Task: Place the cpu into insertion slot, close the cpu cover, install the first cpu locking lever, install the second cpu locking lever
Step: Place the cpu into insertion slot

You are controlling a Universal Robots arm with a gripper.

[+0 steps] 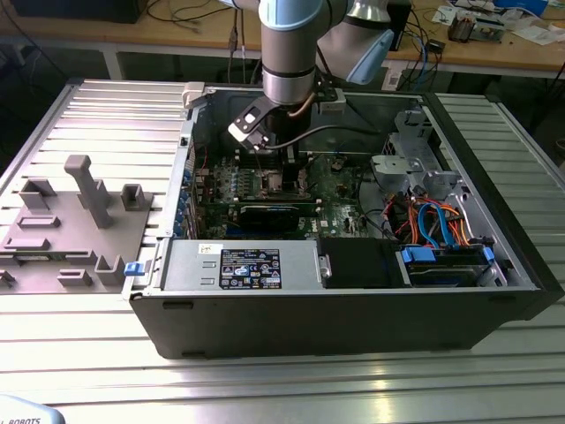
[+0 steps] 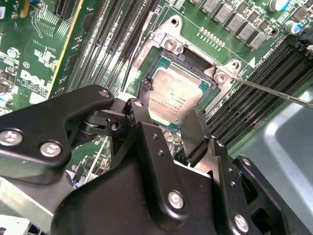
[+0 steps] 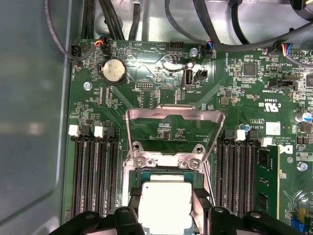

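On a slatted metal bench (image 1: 265, 380), inside an open computer case (image 1: 353, 318), the robot's tool (image 3: 167, 195) is part open across the chip (image 3: 164, 214), which appears seated in its socket (image 3: 164, 172). Beyond it, the cover (image 3: 173, 113) stands raised on its hinge and a thin locking lever (image 2: 274, 92) juts free. Closing the cover and latching the levers appear left to do.
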